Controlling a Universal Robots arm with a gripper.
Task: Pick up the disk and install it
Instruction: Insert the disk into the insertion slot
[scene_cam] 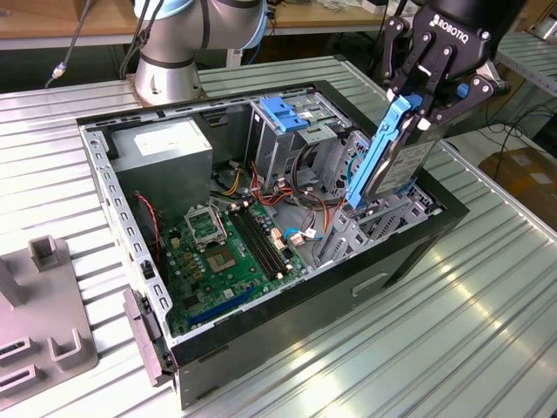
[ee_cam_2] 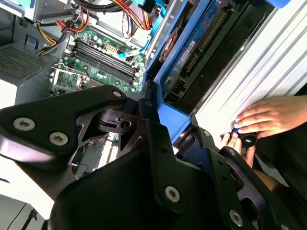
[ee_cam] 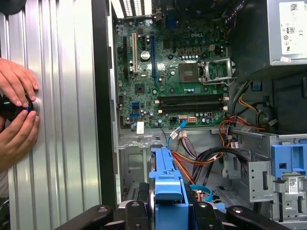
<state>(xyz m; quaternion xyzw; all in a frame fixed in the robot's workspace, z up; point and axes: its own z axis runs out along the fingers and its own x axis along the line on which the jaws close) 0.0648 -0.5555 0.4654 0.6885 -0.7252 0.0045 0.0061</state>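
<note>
Held tilted over the open case [scene_cam: 287, 324], lower end at the drive bay [scene_cam: 393, 219], with the gripper [scene_cam: 428, 106] closed on the disk [scene_cam: 402, 165] by its blue rail [scene_cam: 381, 152] (upper end). Likely stiff, rather heavy, shock-sensitive; best gripped at the 2 rails.

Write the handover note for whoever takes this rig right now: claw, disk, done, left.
Claw: shut on the disk, gripping its blue rail at the upper end.
Disk: off the table, tilted, with its lower end among the bay metal of the open computer case, at the end toward the exterior view's right, near the drive cage with the blue handle.
Done: pickup.
Left: the disk is not seated; most of it stands above the case rim.
Note: a person's hands rest on the table beside the case, around a small black object.
</note>
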